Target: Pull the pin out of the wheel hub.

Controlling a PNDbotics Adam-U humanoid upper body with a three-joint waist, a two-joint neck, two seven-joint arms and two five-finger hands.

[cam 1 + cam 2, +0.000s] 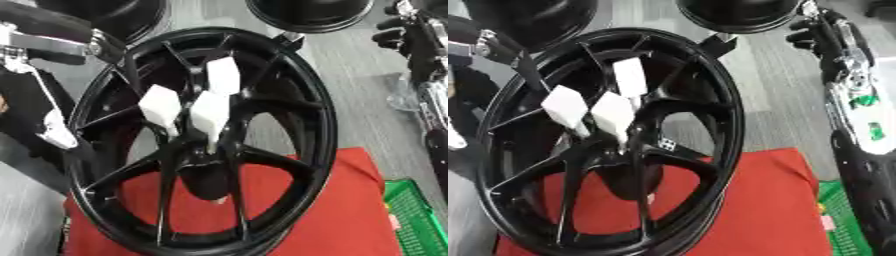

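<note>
Presently: three white block-headed pins [210, 114] seated in black wheel hub [206, 165]; rigid, light, best taken by the head. Right hand [808, 29] open, empty; left hand's state cannot be told.

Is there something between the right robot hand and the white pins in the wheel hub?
Nothing separate does. The right robot hand is beyond the wheel's rim, at the upper right; the white pins stick out from the hub, uncovered. Only the rim lies between them.

Black wheel hub [289, 115], white pins [223, 75], red mat [341, 220]
</note>
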